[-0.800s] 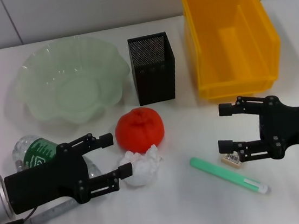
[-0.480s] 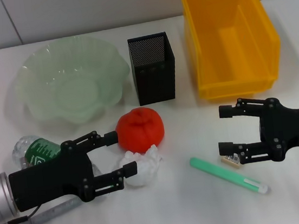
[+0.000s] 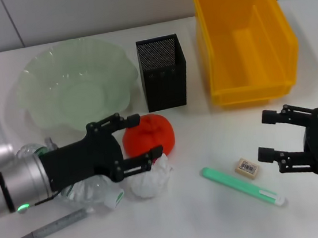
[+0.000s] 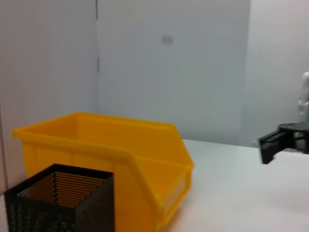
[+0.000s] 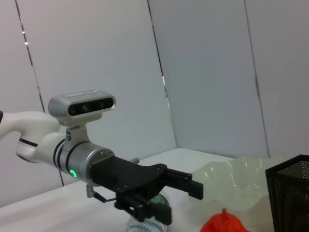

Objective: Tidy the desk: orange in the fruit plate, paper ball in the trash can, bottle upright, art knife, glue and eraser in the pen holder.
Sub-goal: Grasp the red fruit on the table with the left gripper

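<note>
In the head view my left gripper (image 3: 148, 136) is open, with its jaws on either side of the left part of the orange (image 3: 155, 134). The white paper ball (image 3: 152, 178) lies just in front of the orange. The clear bottle (image 3: 92, 192) lies on its side, partly hidden under my left arm. The grey art knife (image 3: 48, 230) lies near the front left. My right gripper (image 3: 264, 135) is open and empty, to the right of the eraser (image 3: 247, 167) and the green glue stick (image 3: 243, 187). The black mesh pen holder (image 3: 163, 72) stands behind the orange.
The pale green fruit plate (image 3: 76, 85) sits at the back left. The yellow bin (image 3: 245, 39) stands at the back right, and it also shows in the left wrist view (image 4: 111, 154) beside the pen holder (image 4: 58, 198).
My left arm has swung forward and right, bringing its open jaws around the orange. My right gripper has pulled back to the right, away from the eraser.
</note>
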Robot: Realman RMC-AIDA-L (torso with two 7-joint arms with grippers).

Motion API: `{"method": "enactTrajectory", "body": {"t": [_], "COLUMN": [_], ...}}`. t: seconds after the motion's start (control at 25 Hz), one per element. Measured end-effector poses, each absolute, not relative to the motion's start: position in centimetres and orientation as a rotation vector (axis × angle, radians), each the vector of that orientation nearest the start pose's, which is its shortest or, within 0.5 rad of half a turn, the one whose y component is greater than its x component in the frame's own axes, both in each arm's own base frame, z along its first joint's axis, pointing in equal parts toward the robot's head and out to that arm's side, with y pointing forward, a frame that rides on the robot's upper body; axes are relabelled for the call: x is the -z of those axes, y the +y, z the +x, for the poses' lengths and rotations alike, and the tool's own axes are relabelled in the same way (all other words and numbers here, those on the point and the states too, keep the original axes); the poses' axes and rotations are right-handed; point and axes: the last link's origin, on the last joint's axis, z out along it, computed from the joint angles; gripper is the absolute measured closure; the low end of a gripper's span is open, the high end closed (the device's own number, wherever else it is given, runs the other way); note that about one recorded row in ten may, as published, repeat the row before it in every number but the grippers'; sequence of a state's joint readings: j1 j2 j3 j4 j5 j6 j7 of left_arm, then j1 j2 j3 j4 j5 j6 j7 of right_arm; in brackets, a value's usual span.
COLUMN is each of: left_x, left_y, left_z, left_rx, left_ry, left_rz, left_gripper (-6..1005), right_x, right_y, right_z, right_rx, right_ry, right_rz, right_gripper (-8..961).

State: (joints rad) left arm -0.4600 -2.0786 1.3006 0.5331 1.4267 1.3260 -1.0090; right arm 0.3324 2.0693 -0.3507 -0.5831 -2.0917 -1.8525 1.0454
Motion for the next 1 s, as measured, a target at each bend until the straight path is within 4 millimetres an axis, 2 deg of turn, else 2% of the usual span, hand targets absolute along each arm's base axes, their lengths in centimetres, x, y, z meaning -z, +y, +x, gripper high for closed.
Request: {"method": "enactTrajectory", "body": {"t": [0.2, 0.44, 0.6, 0.68, 0.88, 1.0], "left_x": [6.8, 7.8, 8.2, 9.1, 9.4, 9.4], "left_y": [32.1, 33.5, 33.6, 34.0, 34.3, 34.4], "left_z": [-23.6, -23.5, -23.3, -23.3, -23.3, -23.3], "left_rx": [0.746, 0.628, 0.604, 0.522, 0.486, 0.481], "left_ry": [-0.261, -0.257, -0.252, -0.249, -0.259, -0.259], "left_rz": [-2.732, -2.708, -2.716, -2.735, -2.734, -2.730], "left_gripper": [203, 206, 209, 210, 214, 289], "right_x": [-2.6, -2.4, -2.4, -2.4, -2.4, -2.4], "right_y": [24.1, 24.0, 24.1, 24.1, 24.2, 24.2], "right_z": [32.0, 31.9, 31.9, 31.9, 31.9, 31.9], "right_rx": [-0.920, -0.923, -0.923, -0.925, -0.924, -0.923], "right_ry": [0.519, 0.523, 0.524, 0.523, 0.521, 0.520], "right_rz": [-2.565, -2.560, -2.558, -2.557, -2.557, -2.557], "right_gripper": [122, 122, 122, 123, 123, 123]}}
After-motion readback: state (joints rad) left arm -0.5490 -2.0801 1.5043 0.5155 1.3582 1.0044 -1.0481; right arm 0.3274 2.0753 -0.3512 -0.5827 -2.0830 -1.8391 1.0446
